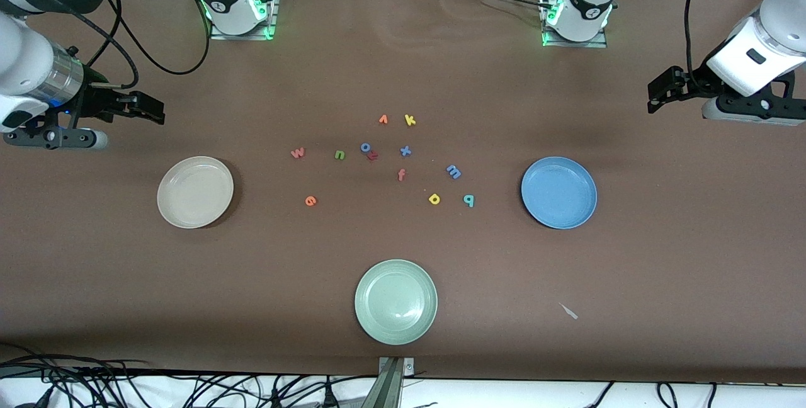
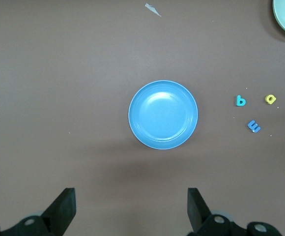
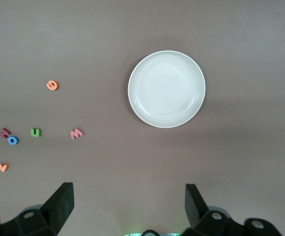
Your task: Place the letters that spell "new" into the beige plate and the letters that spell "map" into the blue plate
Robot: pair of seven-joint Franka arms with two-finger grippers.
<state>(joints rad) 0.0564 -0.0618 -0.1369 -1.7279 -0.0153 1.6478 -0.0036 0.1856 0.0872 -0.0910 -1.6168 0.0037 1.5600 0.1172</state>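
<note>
The letters w (image 1: 298, 153), n (image 1: 339, 155), e (image 1: 310, 201), m (image 1: 453, 172), a (image 1: 434, 199) and p (image 1: 468, 200) lie on the table between the beige plate (image 1: 195, 192) and the blue plate (image 1: 558, 192). Both plates hold nothing. The right gripper (image 1: 148, 109) and the left gripper (image 1: 661, 90) hang with fingers wide apart, gripping nothing.

Even, fairly bright overhead light falls on the brown counter (image 1: 403, 68), with no hard glare. Soft, blurred shadows lie on it near each arm (one darkens the counter just beside the blue plate (image 2: 163, 114) in the left wrist view). The beige plate (image 3: 166, 89) shows a faint sheen and a thin rim shadow. Green lamps glow at both bases. All three views look sharp.
</note>
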